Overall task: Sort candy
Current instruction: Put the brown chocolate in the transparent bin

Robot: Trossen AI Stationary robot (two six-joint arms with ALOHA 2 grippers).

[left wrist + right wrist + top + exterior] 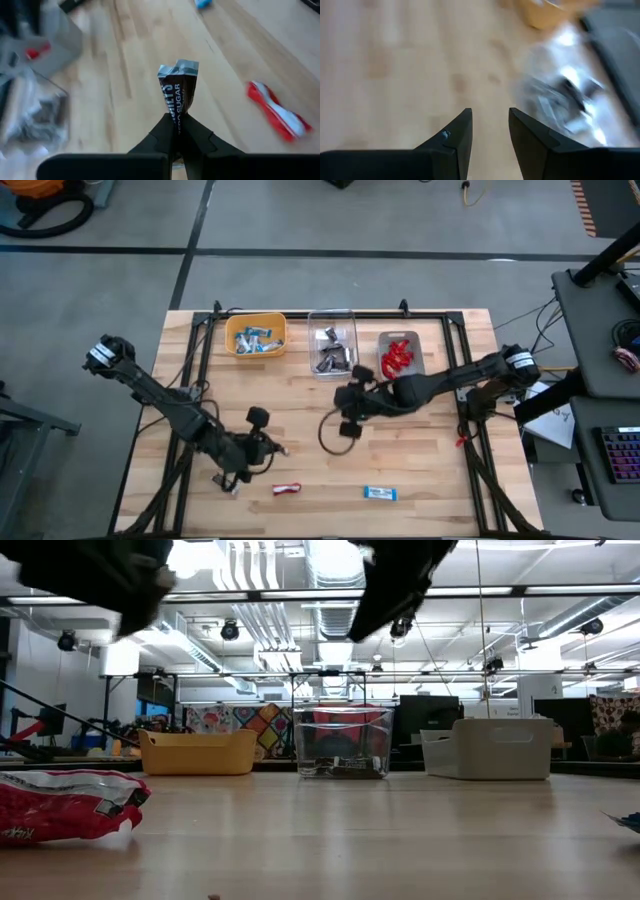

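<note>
Nearest to the low camera lies a red candy (65,805) on the wooden table (360,840), at the left of that view, and the corner of a blue wrapper shows at the right edge. From above, the same red candy (287,489) and a blue-and-white candy (379,494) lie near the front edge of the table, well apart from each other. Just beside the red one is the left gripper (268,448), well above the front left part of the table. Its wrist view shows the left gripper (176,131) with both fingers pressed together on a dark brown candy (177,95) with a silvery end, which stands up from between the fingertips; the red candy (277,111) lies on the wood beyond it to one side. The right gripper (347,412) is over the middle of the table, just in front of the clear bin (333,348). In its own view the fingers (457,137) stand apart with bare wood between them, and nothing is held. Along the back of the table three bins stand in a row: a yellow bin (257,336) with blue-and-white candies inside, the clear bin in the middle with dark brown candies, and a grey bin (402,354) with red candies. A loop of dark cable (338,435) hangs from the right arm's wrist.
</note>
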